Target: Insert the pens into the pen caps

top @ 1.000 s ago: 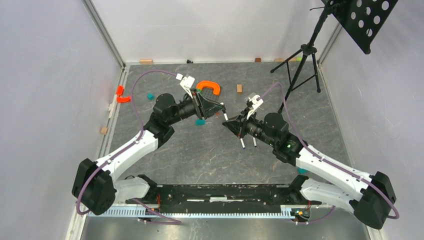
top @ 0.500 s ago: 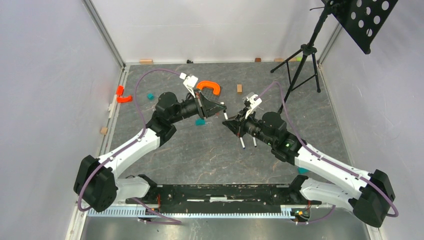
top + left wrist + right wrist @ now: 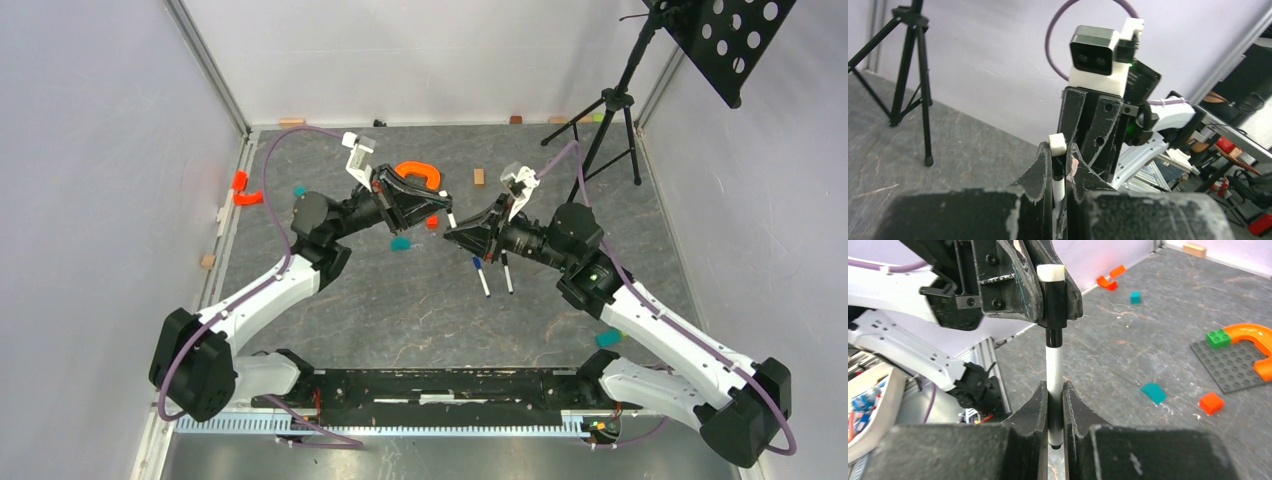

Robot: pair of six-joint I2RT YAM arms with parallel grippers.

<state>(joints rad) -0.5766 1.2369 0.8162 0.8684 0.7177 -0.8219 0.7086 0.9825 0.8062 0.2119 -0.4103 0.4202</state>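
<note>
– Left tool: state requested.
– Clamped on a black pen cap. The cap is held off the worktop, with its white end plug facing away from the right tool.
– Right tool?
– Closed around a white pen, gripped low on the barrel. The pen is lined up with the cap and its tip end is entered. A dark neck is seen between cap and barrel, so full seating cannot be told.
– Position of both?
– Met tip to tip above mid worktop, as seen from the top view.
– Other pens?
– Two loose pens are laid on the worktop side by side, just beside the right tool. One is ended in blue.
– Surroundings?
– A teal brick is noted near the left tool and an orange curved piece behind it. A tripod is stood at the far right.
</note>
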